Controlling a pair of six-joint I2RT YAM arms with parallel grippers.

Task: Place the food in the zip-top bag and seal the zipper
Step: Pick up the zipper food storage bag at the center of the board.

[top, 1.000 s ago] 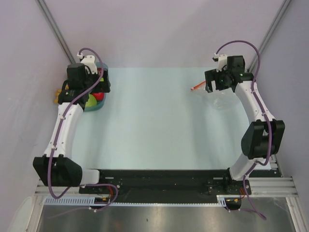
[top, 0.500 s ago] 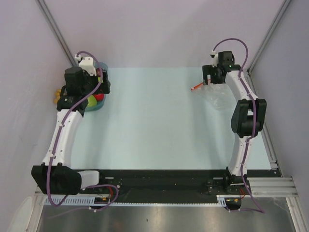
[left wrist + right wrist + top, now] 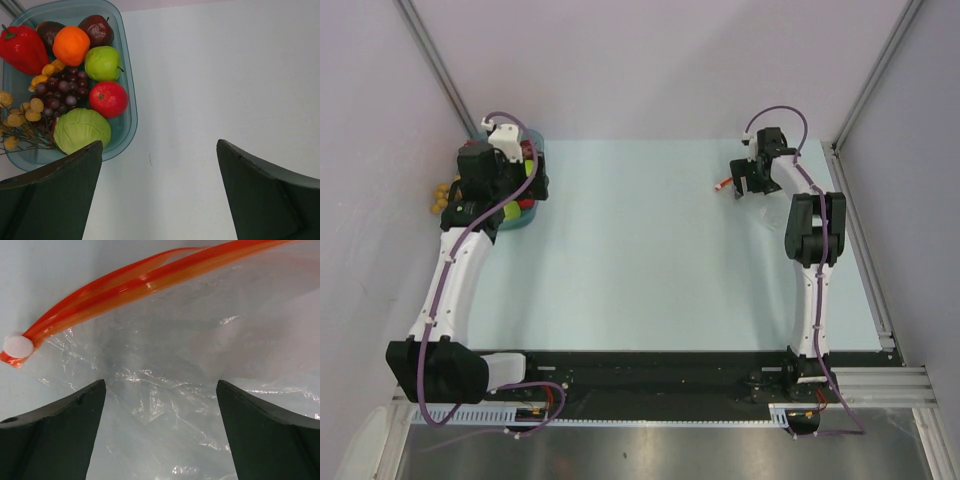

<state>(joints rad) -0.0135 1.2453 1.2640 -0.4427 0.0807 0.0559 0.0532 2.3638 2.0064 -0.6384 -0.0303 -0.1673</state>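
The food lies in a teal tray [image 3: 127,95] at the far left: an orange [image 3: 71,45], a green apple [image 3: 102,63], a red apple [image 3: 108,98], a dark red apple [image 3: 96,29] and a purple grape bunch [image 3: 59,92]. My left gripper [image 3: 160,195] is open and empty over bare table just right of the tray [image 3: 535,180]. The zip-top bag [image 3: 170,370] lies flat at the far right, and its red-orange zipper [image 3: 140,282] runs across the top of the right wrist view. My right gripper [image 3: 161,432] is open just above the bag. In the top view the bag is mostly hidden under the right gripper [image 3: 745,185].
The tray also holds a red pepper [image 3: 22,47], a green cabbage [image 3: 81,130] and a sprig of tan berries [image 3: 20,117]. The zipper's white slider [image 3: 18,346] sits at its left end. Side walls stand close to both arms.
The right arm has lowered toward the table and its gripper has moved left over the bag. The left gripper has stayed over the tray's edge.
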